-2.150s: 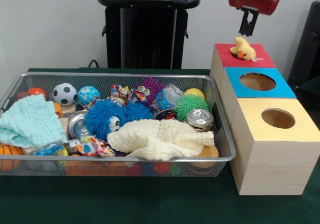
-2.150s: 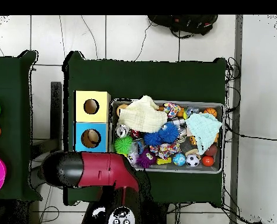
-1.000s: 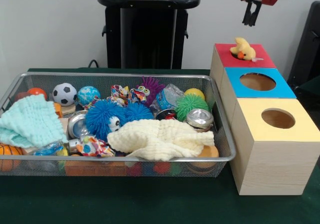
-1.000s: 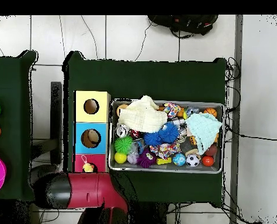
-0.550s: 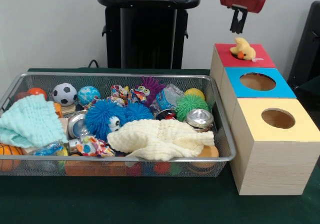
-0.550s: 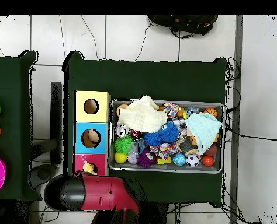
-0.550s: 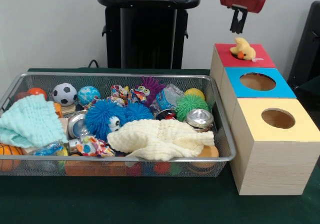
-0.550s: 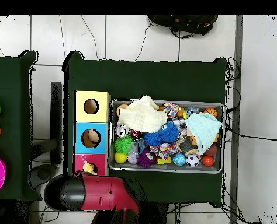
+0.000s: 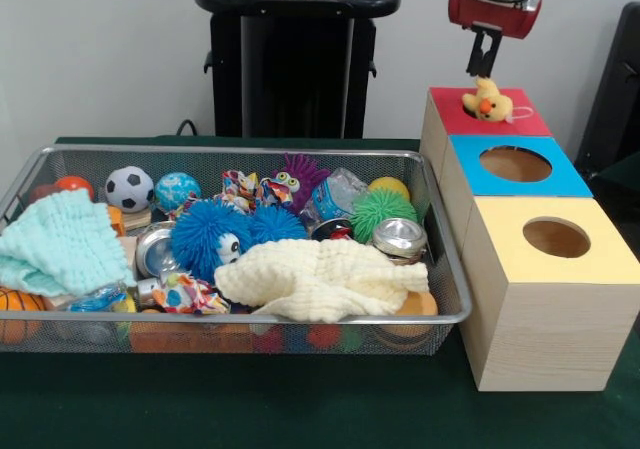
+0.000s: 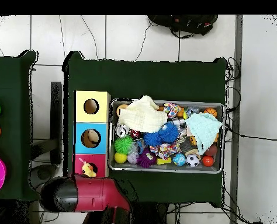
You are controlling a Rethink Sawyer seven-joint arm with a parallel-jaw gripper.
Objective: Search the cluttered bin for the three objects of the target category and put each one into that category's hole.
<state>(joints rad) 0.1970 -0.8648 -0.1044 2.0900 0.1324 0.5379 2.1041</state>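
light: even, bright indoor | shadows: soft — faint | glare: small glint on tin (image 9: 399, 235) | focus: slightly soft

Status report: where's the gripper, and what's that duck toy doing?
Gripper above red-topped wooden box, empty. Yellow plush duck sits on the box top, not dropped in. Silver wire mesh bin still cluttered.

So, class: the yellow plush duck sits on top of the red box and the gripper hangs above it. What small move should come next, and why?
Probably lower the gripper straight down onto the plush duck to push it in. The duck rests on the red box, over where its hole would be, not dropped through, while the blue box and yellow box show open holes.
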